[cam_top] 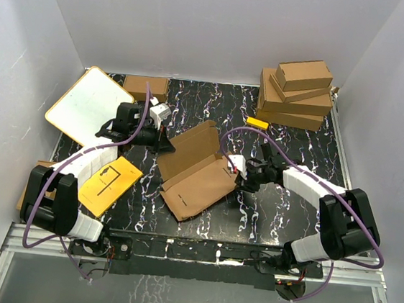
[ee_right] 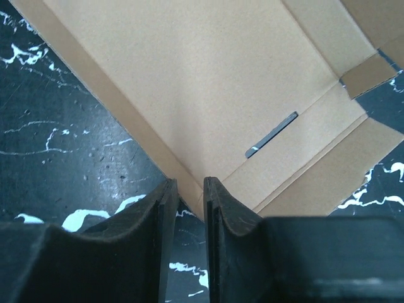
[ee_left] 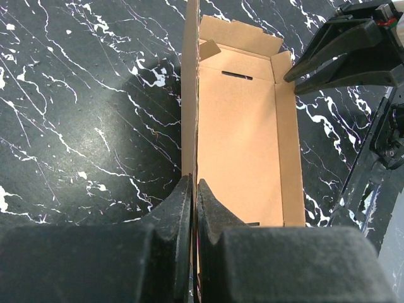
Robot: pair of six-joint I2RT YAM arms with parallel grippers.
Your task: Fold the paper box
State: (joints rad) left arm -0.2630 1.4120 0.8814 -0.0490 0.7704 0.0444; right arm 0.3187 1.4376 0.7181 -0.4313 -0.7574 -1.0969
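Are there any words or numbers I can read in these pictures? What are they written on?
No words or numbers can be read in any view.
yellow card: it has black lines and marks, but they are too small to read.
white board: blank.
paper box: plain brown, with no print showing.
stack of brown boxes: no print can be made out.
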